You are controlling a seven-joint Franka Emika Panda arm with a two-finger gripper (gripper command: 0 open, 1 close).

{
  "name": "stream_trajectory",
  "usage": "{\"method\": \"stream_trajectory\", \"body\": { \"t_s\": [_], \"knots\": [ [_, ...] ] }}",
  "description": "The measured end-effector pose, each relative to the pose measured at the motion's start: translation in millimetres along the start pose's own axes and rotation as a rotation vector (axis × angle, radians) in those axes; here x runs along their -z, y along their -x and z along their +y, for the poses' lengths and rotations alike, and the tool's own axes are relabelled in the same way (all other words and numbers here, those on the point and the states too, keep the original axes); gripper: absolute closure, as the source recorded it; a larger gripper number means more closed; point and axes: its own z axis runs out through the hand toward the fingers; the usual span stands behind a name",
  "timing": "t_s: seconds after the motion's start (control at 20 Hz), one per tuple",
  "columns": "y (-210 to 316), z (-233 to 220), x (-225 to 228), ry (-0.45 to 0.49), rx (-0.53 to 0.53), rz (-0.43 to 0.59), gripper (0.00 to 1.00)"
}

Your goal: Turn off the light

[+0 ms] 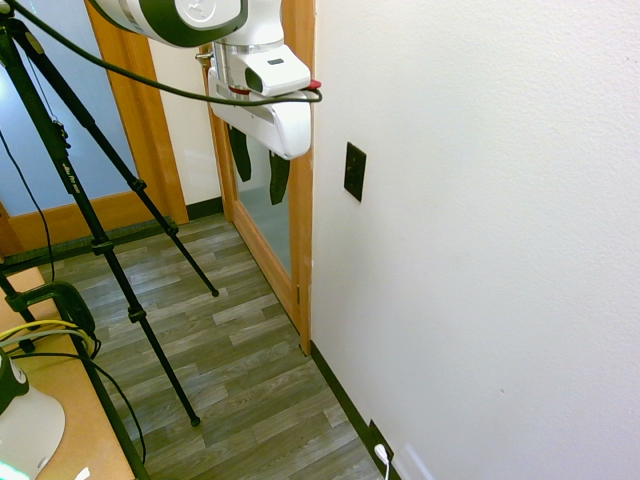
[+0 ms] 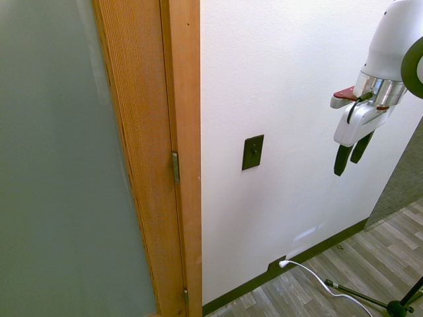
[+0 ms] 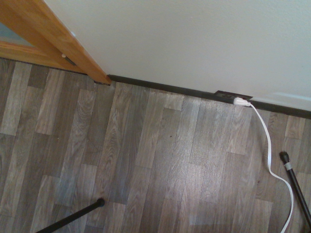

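No lamp shows in any view. The light's switch (image 1: pixel 354 171) is a small black upright plate on the white wall, also seen in the second exterior view as the switch (image 2: pixel 252 152) just right of the wooden door frame. My gripper (image 1: pixel 258 164) hangs in the air pointing down, to the left of the switch and at about its height, well clear of the wall. The second exterior view shows the gripper (image 2: pixel 350 157) off to the right of the plate. Its black fingers (image 1: pixel 239 152) stand apart with nothing between them. The wrist view shows floor and wall base, not the switch.
A wooden door frame (image 1: pixel 300 200) with frosted glass (image 2: pixel 59 158) borders the wall beside the switch. Low on the wall a dark outlet (image 3: pixel 232 95) holds a white plug (image 3: pixel 241 102) with a cord trailing over the wood-look floor (image 3: pixel 146 160).
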Motion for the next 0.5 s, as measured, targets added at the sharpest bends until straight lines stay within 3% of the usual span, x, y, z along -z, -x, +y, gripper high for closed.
{"method": "stream_trajectory", "body": {
  "t_s": [0.25, 0.5],
  "knots": [
    [-4.1, -10.3, 0.0, -0.048, 0.009, 0.044, 0.00],
    [-29.2, -65.2, -33.5, -0.155, -0.002, 0.140, 0.00]
  ]
}}
